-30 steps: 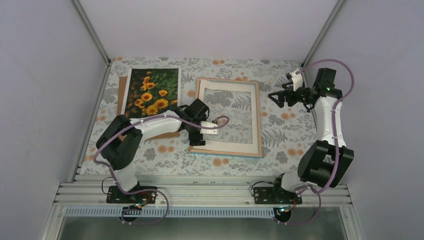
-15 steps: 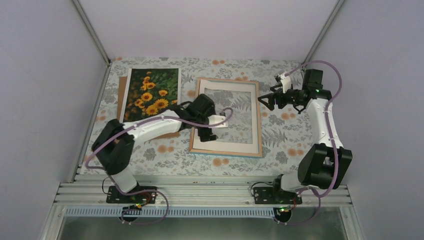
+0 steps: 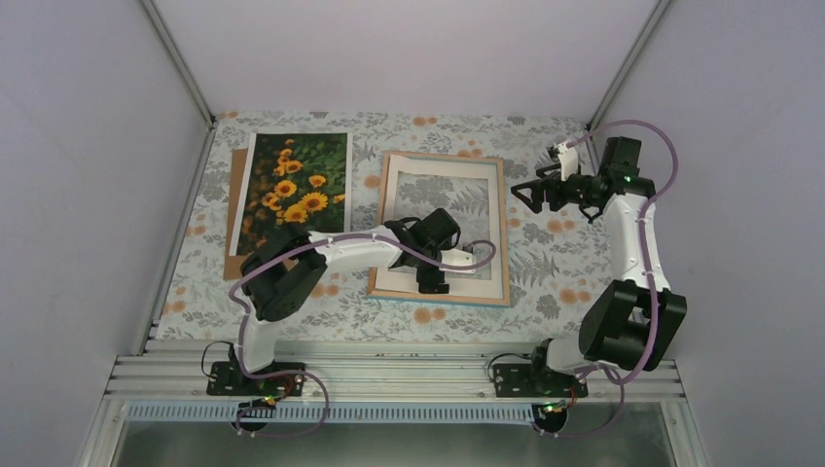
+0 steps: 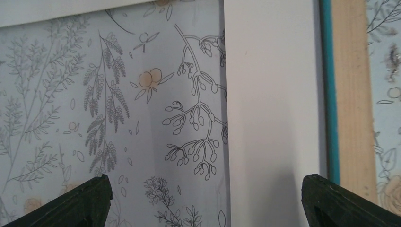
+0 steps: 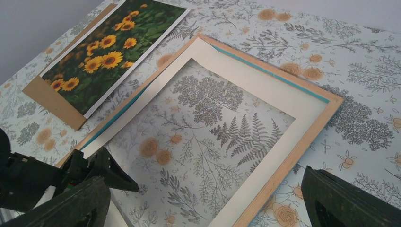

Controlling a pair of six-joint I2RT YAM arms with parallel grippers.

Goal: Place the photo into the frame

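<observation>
Fingers of the left arm stood spread wide and pinched nothing, pointing down over the near rail of the frame. In the left wrist view one dark fingertip hung over the opening of the white mat sheet, and the other over the pale wood rail at the outer side, so the mat's near strip and a thin teal edge lay between them. Whether either tip touched the frame could not be told. The frame lay flat on the floral-patterned counter with its wooden back up, the mat resting inside it and the counter's fern print showing through the opening. The right fingers were likewise spread and empty, held above the counter just off the frame's right rail near its far corner, pointing toward the frame. The photo lay face up, sunflowers showing, well to the left of both pairs of fingers and farther back than the left pair. It rested on a brown backing board whose edge stuck out along its left and near sides, apart from the frame.
</observation>
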